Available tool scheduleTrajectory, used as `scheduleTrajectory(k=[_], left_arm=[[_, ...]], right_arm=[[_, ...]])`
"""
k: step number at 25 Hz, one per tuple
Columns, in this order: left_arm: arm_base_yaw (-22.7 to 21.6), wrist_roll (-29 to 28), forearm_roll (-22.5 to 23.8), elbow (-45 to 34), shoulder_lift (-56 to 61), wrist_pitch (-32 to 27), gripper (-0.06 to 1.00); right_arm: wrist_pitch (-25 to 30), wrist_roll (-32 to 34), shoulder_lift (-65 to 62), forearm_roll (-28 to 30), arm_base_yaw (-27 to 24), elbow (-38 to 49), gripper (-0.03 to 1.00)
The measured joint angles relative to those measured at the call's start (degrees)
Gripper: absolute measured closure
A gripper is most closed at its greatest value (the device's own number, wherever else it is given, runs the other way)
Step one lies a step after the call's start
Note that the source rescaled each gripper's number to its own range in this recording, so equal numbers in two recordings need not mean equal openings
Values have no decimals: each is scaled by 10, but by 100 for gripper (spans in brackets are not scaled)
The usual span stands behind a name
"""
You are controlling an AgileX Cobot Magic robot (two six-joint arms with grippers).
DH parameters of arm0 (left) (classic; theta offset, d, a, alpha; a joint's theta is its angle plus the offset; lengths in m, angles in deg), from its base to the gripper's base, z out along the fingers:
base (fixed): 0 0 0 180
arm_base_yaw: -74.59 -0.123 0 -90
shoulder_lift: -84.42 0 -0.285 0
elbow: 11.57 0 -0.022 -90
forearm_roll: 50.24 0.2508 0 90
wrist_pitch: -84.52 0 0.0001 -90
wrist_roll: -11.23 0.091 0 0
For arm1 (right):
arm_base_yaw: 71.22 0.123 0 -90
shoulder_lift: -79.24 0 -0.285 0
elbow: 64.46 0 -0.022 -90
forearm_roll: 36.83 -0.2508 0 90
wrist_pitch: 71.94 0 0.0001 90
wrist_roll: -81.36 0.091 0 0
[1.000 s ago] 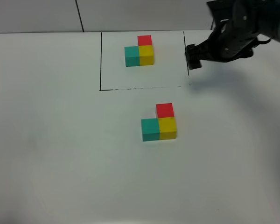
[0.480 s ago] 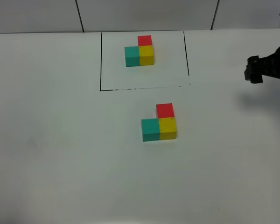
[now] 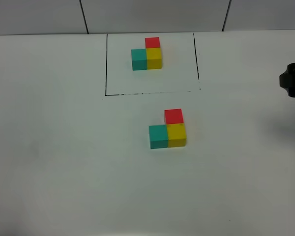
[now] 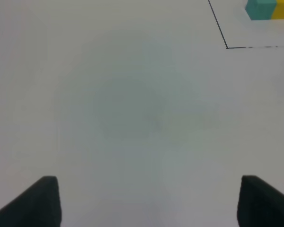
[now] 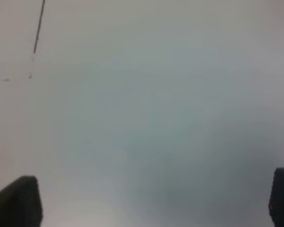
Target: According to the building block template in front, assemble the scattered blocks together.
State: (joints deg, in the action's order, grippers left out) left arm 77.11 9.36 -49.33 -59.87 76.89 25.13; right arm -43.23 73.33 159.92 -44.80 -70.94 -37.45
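**Hanging wide open, both claws clear of the finished build**

Hanging with its jaws spread wide and nothing between them, the right gripper [image 5: 151,203] looks down on bare white table [image 3: 64,162], well off to the right of the assembled blocks [image 3: 168,130], and from the high camera only its dark tip shows at the frame's right edge. The left gripper [image 4: 149,201] is spread a little less wide but just as empty, with a corner of the building block template [image 4: 267,9] far beyond it. Now those blocks: teal beside yellow, red behind yellow, all touching, sitting just in front of the template [image 3: 147,53] and its black outline. Same L, same colour order! Looks to me like the copy is complete, which would explain both arms being clear of it.
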Motion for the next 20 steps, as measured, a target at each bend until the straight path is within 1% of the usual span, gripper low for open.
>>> scheduleTrajectory(k=[6, 9, 15, 20], left_arm=[[0, 0, 0, 0, 0, 0, 15], [0, 0, 0, 0, 0, 0, 15], [0, 0, 0, 0, 0, 0, 15], [0, 0, 0, 0, 0, 0, 15]], right_arm=[[90, 4, -108, 8, 17, 0, 0], [123, 9, -165, 16, 26, 9, 0], [147, 11, -308, 24, 28, 93, 0], [208, 13, -412, 24, 28, 139, 0]])
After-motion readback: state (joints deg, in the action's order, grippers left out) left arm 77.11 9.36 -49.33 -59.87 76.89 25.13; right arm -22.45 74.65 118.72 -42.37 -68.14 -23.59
